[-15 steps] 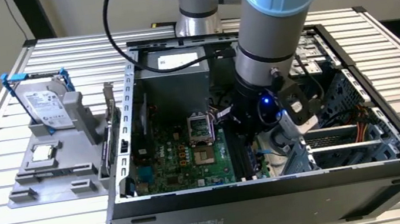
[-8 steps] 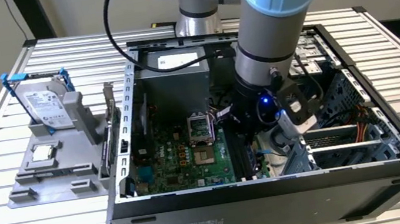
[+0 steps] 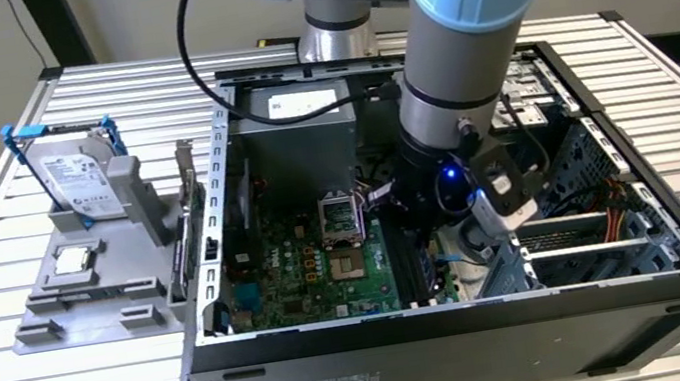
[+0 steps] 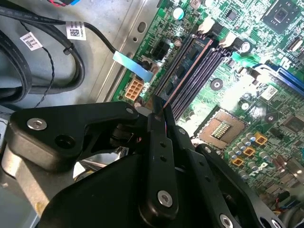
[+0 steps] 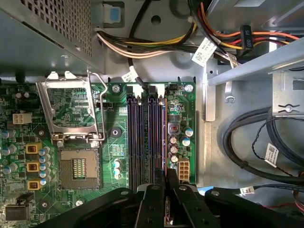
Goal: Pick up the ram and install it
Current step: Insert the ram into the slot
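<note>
In the exterior view my gripper (image 3: 426, 236) reaches down into the open computer case (image 3: 467, 318), over the motherboard's memory slots (image 5: 142, 137). The ram (image 4: 187, 69), a thin dark green stick seen nearly edge-on, stands in the outermost slot beside the white connector (image 4: 135, 88). In the first wrist view the ram (image 5: 164, 137) shows as a narrow line along that slot. The black fingers (image 4: 159, 142) are pressed together on the stick's middle, so the gripper (image 4: 163, 108) is shut on it. The gripper (image 5: 166, 183) sits around the slot's middle.
An open processor socket (image 5: 76, 166) with its raised metal frame (image 5: 71, 109) lies beside the slots. Black cables (image 5: 256, 142) and coloured wire bundles (image 5: 142, 47) run along the case wall. Outside the case, a grey fixture (image 3: 95, 308) holds a hard drive (image 3: 80, 184) and a small silver chip (image 3: 76, 258).
</note>
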{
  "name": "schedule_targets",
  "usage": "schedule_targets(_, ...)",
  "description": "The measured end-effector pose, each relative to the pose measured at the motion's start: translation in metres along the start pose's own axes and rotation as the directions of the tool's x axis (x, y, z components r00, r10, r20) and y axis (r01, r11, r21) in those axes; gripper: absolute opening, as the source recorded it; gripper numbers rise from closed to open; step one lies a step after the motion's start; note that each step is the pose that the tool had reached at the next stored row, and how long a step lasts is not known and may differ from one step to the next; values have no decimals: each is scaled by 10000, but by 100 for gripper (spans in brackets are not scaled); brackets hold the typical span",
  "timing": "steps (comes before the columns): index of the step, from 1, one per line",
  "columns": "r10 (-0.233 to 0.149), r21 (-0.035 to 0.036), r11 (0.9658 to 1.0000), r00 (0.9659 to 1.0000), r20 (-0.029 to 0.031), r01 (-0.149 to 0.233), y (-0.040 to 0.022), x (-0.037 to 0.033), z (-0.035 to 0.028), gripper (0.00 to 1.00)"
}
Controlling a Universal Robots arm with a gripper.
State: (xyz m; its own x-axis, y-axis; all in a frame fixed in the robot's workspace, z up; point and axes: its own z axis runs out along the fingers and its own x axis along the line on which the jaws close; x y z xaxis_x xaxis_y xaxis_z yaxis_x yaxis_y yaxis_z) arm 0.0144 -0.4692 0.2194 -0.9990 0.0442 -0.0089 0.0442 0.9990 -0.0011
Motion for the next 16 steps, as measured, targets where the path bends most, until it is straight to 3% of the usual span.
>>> schedule_targets(16, 23, 5, 10000, 10000, -3, -23, -6, 0, 36, 0)
